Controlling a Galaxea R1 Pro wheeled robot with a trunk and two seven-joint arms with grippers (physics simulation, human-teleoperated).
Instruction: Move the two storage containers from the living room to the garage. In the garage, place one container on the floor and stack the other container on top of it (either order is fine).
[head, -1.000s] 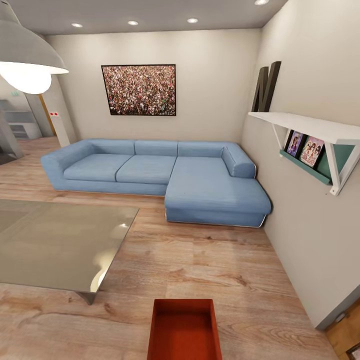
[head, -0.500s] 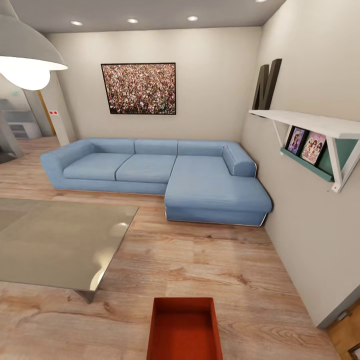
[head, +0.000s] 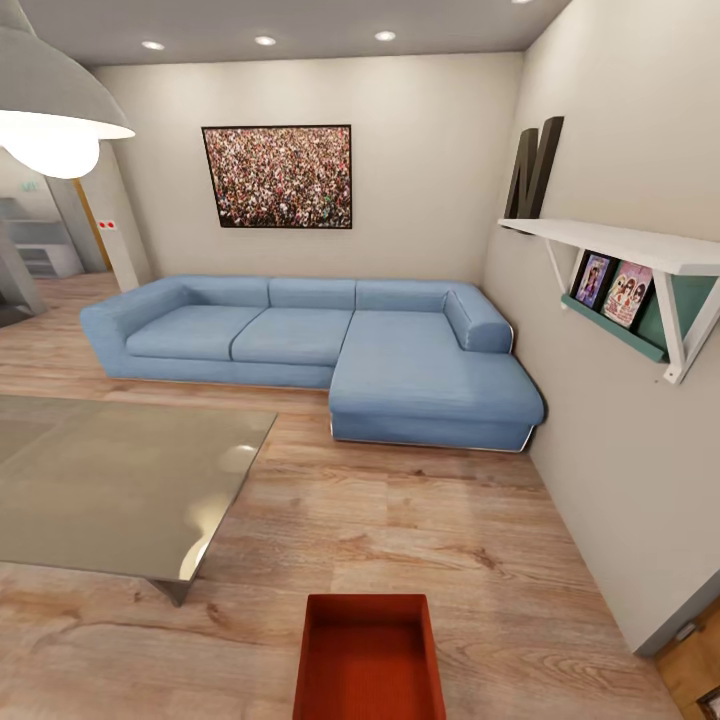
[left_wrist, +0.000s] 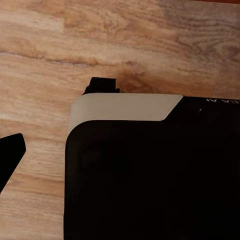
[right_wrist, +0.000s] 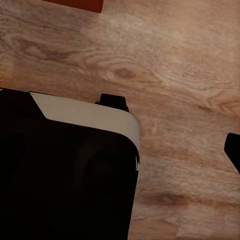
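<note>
storage container (head: 369, 660) empty, open side up, on the wood-plank floor (head: 440, 540) at the head view's lower edge | hands: dark tips over planks in both wrist views, grip state cannot be told | bare planks between glass tabletop (head: 110, 485), blue sofa (head: 330, 345) and right wall

A home living room: blue corner sofa (head: 330, 345), framed picture (head: 277, 177), glass table (head: 110, 485), wood-plank floor (head: 440, 530).

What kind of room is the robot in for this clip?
A living room, most likely: a blue corner sofa stands on a light wood-plank floor, with a glass-topped low table in front and a framed crowd picture on the wall. One orange-red lidless storage container sits on the floor.
</note>
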